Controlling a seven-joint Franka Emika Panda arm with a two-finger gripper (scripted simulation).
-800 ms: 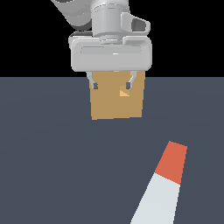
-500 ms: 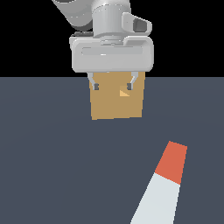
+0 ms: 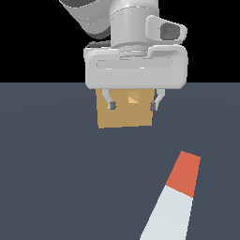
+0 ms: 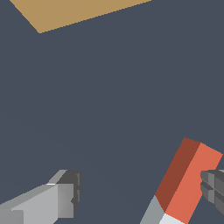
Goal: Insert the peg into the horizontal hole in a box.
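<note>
The peg (image 3: pixel 174 199) lies flat on the dark floor at the exterior view's lower right, pale grey-white with its orange-red end pointing away from the camera. It also shows in the wrist view (image 4: pixel 186 181). The tan box (image 3: pixel 124 117) stands further back, its small square hole (image 3: pixel 133 99) just visible under the hand. My gripper (image 3: pixel 133 105) hangs in the air in front of the box, open and empty, well above and apart from the peg. In the wrist view one fingertip (image 4: pixel 70 192) shows, and the other (image 4: pixel 214 188) sits beside the peg's red end.
The dark grey floor (image 3: pixel 51 178) spreads all around. In the wrist view a corner of the box (image 4: pixel 74 13) shows at the frame's edge.
The gripper has shifted slightly toward the exterior view's right. The peg and the box have not moved.
</note>
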